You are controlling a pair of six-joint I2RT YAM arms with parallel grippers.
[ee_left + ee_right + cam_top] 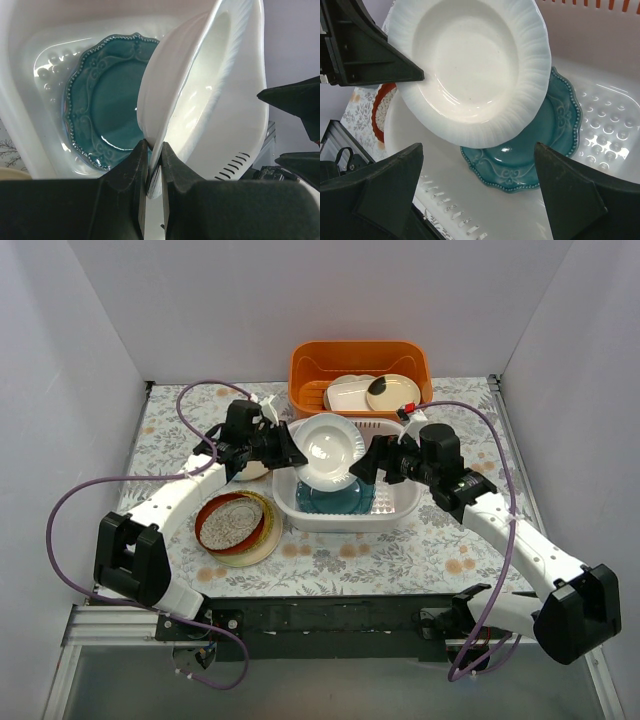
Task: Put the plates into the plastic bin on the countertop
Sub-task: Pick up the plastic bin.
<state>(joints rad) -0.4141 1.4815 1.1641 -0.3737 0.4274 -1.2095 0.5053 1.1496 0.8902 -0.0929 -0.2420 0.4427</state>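
Now my left hand (296, 452) clamps the white plate (328, 446); the plastic bin (340, 522) lies straight below. My right hand (366, 466) hangs spread beside.

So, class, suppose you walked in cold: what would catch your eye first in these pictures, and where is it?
First, the white fluted plate, pinched at its rim by the left gripper and held tilted above the white plastic bin at the centre of the top view. Next, the teal plate lying flat in that bin, with the right gripper open beside the raised plate. Behind stands an orange basket holding cream dishes.
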